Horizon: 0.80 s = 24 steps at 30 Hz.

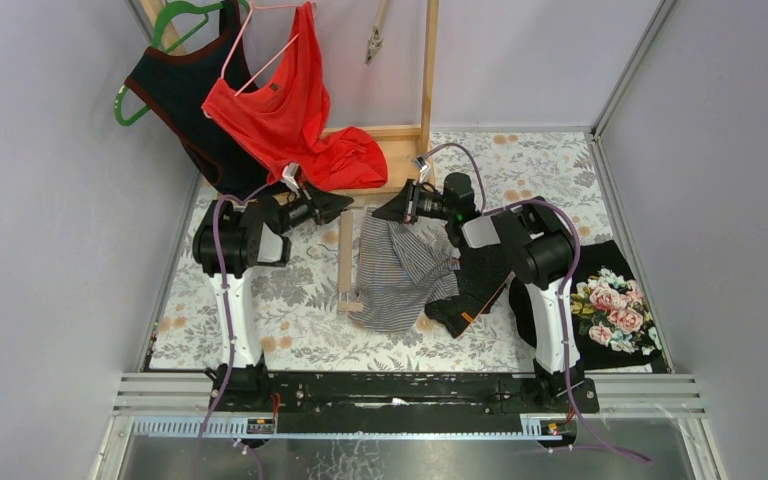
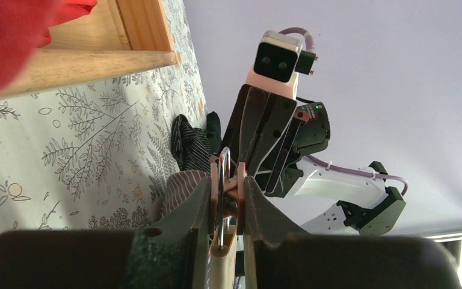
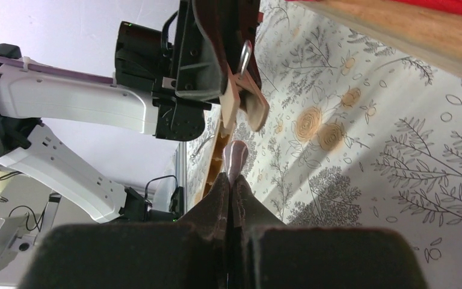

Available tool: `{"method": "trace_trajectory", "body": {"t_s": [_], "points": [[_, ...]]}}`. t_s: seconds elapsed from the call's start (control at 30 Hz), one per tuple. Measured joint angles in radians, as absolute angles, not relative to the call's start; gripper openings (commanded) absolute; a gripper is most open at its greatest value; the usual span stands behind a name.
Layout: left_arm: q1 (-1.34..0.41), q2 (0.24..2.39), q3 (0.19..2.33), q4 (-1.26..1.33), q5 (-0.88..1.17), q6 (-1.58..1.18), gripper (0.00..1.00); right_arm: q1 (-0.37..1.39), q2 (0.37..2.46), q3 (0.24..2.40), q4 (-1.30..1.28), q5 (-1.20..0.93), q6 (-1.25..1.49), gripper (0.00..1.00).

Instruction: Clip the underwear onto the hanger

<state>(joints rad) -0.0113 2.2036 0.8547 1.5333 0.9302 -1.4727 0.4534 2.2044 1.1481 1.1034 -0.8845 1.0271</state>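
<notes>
A wooden hanger [image 1: 345, 262] is held up over the floral cloth, pointing away from the arms. My left gripper [image 1: 337, 206] is at its far end, shut on the hanger's clip [image 2: 228, 183]; both fingers press the clip's tan arms and its wire spring shows between them. The striped underwear [image 1: 396, 272] lies just right of the hanger. My right gripper [image 1: 384, 211] faces the left one and is shut on a pinched fold of the underwear [image 3: 238, 156], held up close below the clip [image 3: 243, 90]. In the right wrist view the hanger bar [image 3: 215, 158] runs beside that fold.
A black garment [image 1: 472, 292] lies right of the underwear, and a floral one [image 1: 615, 305] lies by the right arm. A wooden rack [image 1: 427, 75] stands at the back with a red top [image 1: 290, 110] and a dark top [image 1: 175, 85] hanging on it. Walls close both sides.
</notes>
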Motion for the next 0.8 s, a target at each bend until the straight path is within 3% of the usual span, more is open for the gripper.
{"method": "trace_trajectory", "body": {"t_s": [0.8], "points": [[-0.045, 2.195, 0.873, 1.534, 0.945, -1.452, 0.00, 0.452, 2.213, 1.210, 1.122, -0.963, 1.144, 0.00]]}}
